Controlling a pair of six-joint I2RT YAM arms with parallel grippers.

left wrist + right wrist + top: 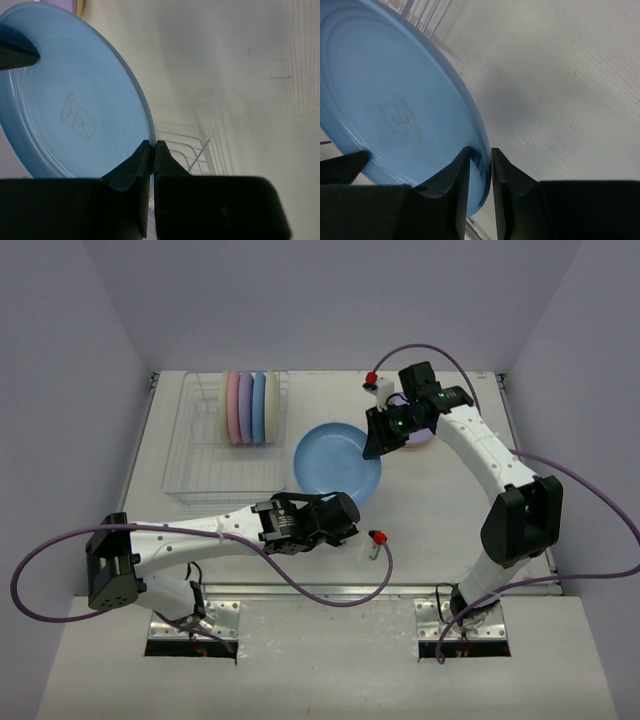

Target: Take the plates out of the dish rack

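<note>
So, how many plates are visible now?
7: cream, pink, lavender, blue, cream upright in the dish rack; a blue plate between left gripper and right gripper; a lavender plate under that gripper. More may be hidden.

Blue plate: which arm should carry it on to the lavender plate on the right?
Right. The right gripper straddles the blue plate at its far rim, beside the lavender plate; the left gripper, clamped on the near rim, sits farther away.

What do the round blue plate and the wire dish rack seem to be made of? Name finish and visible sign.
The round pale blue plate: probably glazed ceramic or melamine, satin finish; smooth concentric rings, sheen, printed bear outline. The wire dish rack: thin metal wire, silvery or white-coated; see-through grid.
</note>
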